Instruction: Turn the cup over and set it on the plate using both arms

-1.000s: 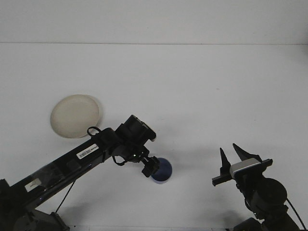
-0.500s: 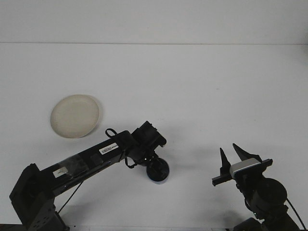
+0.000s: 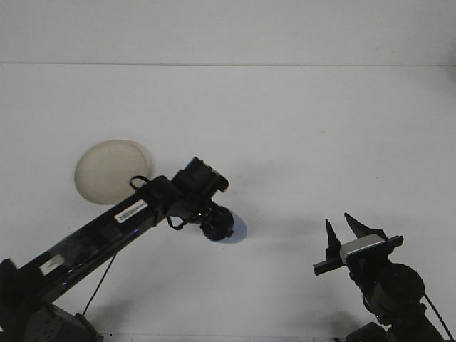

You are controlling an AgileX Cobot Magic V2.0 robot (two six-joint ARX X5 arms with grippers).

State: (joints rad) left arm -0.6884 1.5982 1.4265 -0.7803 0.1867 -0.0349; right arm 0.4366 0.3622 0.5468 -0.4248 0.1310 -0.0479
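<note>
A blue cup point(image 3: 239, 229) hangs just above the white table, mostly hidden behind my left gripper point(image 3: 216, 225), which is shut on it. Only a sliver of blue shows at the gripper's right side, and a soft shadow lies on the table under it. The cream round plate point(image 3: 107, 171) lies on the table up and to the left, its right rim partly covered by the left arm. My right gripper point(image 3: 338, 220) stands open at the lower right, fingers pointing up, with nothing between them, well away from the cup.
The long black left arm point(image 3: 100, 231) runs diagonally from the bottom left corner to the cup. The table's far edge point(image 3: 228, 65) meets a pale wall across the top.
The left gripper dipped down onto the cup, closed on it, and has now risen up and to the left with the cup. The right arm has stayed still.
</note>
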